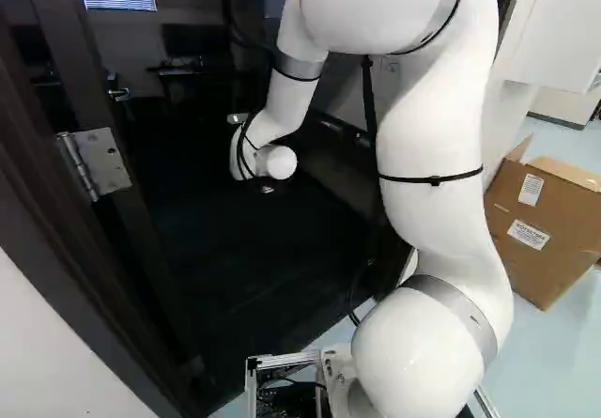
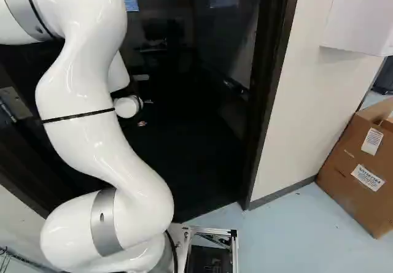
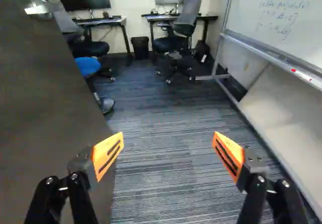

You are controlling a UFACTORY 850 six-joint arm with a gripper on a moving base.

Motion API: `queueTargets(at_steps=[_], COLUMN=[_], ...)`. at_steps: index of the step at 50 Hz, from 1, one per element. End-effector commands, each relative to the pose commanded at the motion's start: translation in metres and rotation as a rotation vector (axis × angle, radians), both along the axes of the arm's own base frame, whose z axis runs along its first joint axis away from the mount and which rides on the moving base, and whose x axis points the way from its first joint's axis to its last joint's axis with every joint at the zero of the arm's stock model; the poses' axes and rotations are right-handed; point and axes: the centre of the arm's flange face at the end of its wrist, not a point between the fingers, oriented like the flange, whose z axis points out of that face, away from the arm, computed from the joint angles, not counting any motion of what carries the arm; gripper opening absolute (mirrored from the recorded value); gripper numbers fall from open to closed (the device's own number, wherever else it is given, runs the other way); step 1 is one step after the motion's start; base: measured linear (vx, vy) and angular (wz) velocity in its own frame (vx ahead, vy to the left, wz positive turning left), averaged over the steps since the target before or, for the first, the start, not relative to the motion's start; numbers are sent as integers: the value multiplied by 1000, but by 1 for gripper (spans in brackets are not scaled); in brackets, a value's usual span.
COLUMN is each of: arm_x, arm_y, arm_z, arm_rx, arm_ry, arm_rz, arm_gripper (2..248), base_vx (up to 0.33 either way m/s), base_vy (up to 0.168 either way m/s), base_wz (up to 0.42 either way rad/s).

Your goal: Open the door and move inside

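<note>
Door [image 3: 50, 118] is standing open inward, its leaf running along one flank of the pincer [image 3: 168, 143], long edge leading into the room. Carpet [image 3: 151, 100] is stretching from the door across to the whiteboard [image 3: 282, 15]; likely the way in. Arm [image 1: 437, 146], the only one working, is reaching through beside the door. Jamb [image 2: 270, 95] is bounding the opening across from the door's hinge [image 1: 105, 160]. Pincer is spreading its fingers wide, gripping nothing; one is hanging close by the door's face, contact unclear. Next: base probably needing to roll forward, arm risking a scrape on leaf or jamb.
</note>
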Motion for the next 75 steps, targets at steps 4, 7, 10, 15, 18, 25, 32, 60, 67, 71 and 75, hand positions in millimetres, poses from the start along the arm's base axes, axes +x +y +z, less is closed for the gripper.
queueTargets(at_steps=[4, 7, 10, 15, 18, 25, 32, 60, 67, 71, 75], arm_x=[-1, -1, -1, -2, -2, -4, -5, -10, -14, -16, -19], arm_y=[-6, -11, -16, -24, -28, -39, -48, -87, -97, -102, -108], arm_z=[0, 1, 1, 1, 1, 2, 2, 4, 4, 5, 5], arm_rx=[-1, -1, -2, -3, -4, -10, -17, -47, -54, -59, -63], arm_ry=[2, 3, 4, 6, 6, 7, 6, 5, 6, 6, 7], arm_rz=[-10, -18, -26, -39, -45, -51, -53, -61, -63, -64, -65], arm_gripper=[247, 247, 247, 247, 247, 247, 247, 247, 247, 247, 247], base_vx=[0, 0, 0, 0, 0, 0, 0, 0, 0, 0, 0], base_vy=[0, 0, 0, 0, 0, 0, 0, 0, 0, 0, 0], base_wz=[0, 0, 0, 0, 0, 0, 0, 0, 0, 0, 0])
